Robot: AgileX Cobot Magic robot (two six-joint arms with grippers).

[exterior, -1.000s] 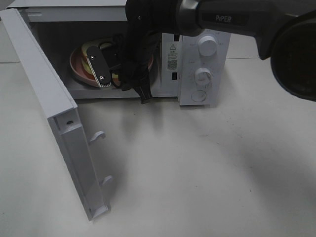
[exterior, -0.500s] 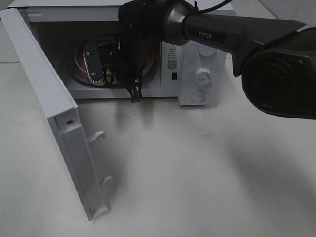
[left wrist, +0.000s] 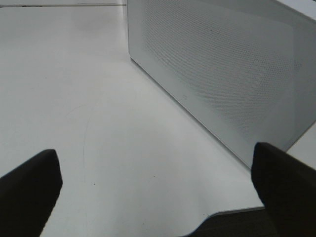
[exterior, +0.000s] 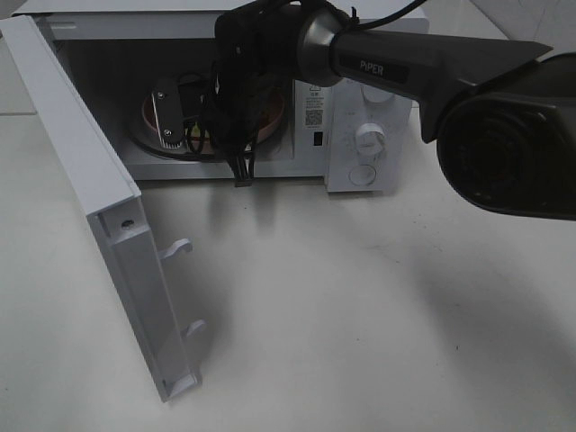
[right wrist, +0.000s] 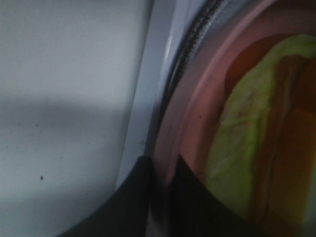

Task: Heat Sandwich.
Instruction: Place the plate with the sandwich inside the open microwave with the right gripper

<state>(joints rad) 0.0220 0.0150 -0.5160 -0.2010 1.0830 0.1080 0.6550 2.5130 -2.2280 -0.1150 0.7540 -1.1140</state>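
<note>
Sandwich (right wrist: 247,138) sits on the pink plate (right wrist: 197,113), and the plate is inside the microwave (exterior: 369,99) with the door (exterior: 90,180) swung wide. Right end effector (right wrist: 162,160) is in the cavity, one finger on each side of the plate rim. The gap is narrow, and I can't tell whether it's clamping the rim or just straddling it. Left end effector (left wrist: 155,155) is wide open and empty, parked over the table (exterior: 360,315) beside the microwave's side wall.

My read is that the step in hand is the plate drop-off and retreat. To do it cleanly:
- confirm the plate is flat on the floor of the cavity, not tipped on an edge
- open the fingers well clear of the rim before any pull-back — a half-open exit is likely to drag the plate out
- back straight out through the opening, keeping the wrist off the frame
- only then go for the door — it needs a long swing to latch
</note>
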